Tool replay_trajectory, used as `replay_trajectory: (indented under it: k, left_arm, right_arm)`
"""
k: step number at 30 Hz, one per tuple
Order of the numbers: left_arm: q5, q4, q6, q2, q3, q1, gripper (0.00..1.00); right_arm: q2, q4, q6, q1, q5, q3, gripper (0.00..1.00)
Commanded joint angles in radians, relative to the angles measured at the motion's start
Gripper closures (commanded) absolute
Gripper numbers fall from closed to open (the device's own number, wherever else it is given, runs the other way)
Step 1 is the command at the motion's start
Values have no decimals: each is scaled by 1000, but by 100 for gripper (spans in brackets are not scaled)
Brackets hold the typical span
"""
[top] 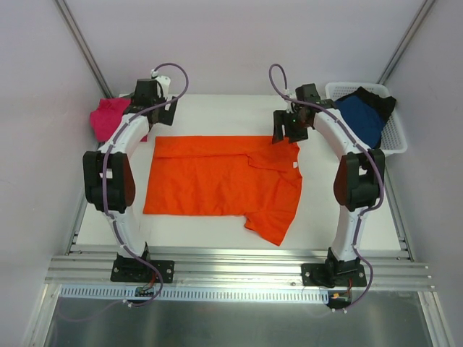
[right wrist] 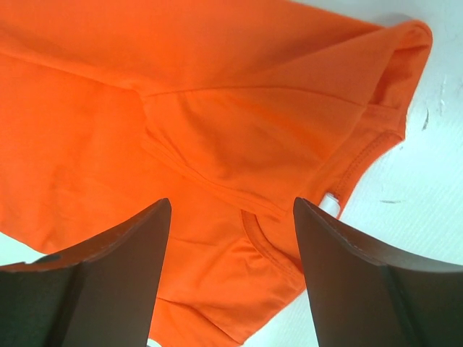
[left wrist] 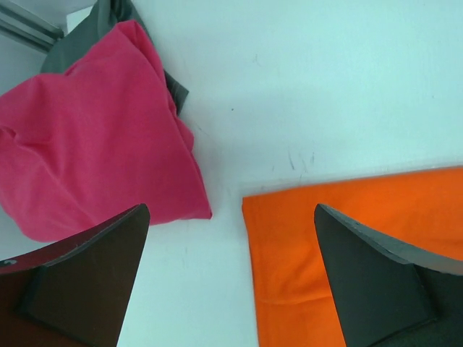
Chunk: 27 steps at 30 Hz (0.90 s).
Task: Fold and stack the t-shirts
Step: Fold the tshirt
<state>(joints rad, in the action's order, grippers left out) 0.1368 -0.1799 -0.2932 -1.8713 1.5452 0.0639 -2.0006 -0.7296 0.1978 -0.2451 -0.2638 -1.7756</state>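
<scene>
I see the orange t-shirt (top: 217, 177) lying half-folded, flat on the surface (top: 318, 224), the pink t-shirt (top: 108, 119) folded far left, and the dark blue t-shirt (top: 363, 116) and black t-shirt (top: 381, 97) crumpled in the basket (top: 394, 141).

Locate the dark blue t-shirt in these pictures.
In the top view, the dark blue t-shirt lies in the white mesh basket at the far right corner of the table, against the black t-shirt.

The white table (top: 202, 231) in front of me carries the orange t-shirt (top: 210, 177), spread flat mid-table. The pink t-shirt (top: 108, 117) lies folded at my far left corner. The white basket (top: 396, 137) sits at the far right.
</scene>
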Motion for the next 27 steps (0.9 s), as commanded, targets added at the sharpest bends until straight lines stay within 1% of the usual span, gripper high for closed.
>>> replay_trajectory:
  k: [1, 3, 8, 12, 15, 19, 24, 27]
  left_arm:
    - [-25, -89, 74, -72, 87, 4, 1]
    - [-32, -93, 98, -87, 113, 8, 1]
    - [-85, -104, 157, -115, 124, 17, 2]
    - [-121, -119, 161, -103, 96, 30, 2]
    - [-135, -128, 161, -85, 70, 39, 2]
    - [-160, -141, 172, -72, 52, 50, 2]
    - [-169, -145, 201, -74, 56, 50, 2]
    - [-174, -145, 213, -72, 53, 50, 2]
  right_arm:
    - [-41, 7, -29, -8, -17, -51, 28]
    - [-67, 16, -37, -8, -20, -58, 28]
    - [-142, 41, -61, -8, -23, -105, 28]
    - [-211, 32, -84, -8, -46, -160, 28]
    - [-233, 21, -86, -8, -41, -159, 28]
    - [-185, 15, -90, -8, -41, -61, 28]
    - [-51, -20, -109, -6, -61, 128, 28]
    - [26, -30, -127, -8, -71, 198, 28]
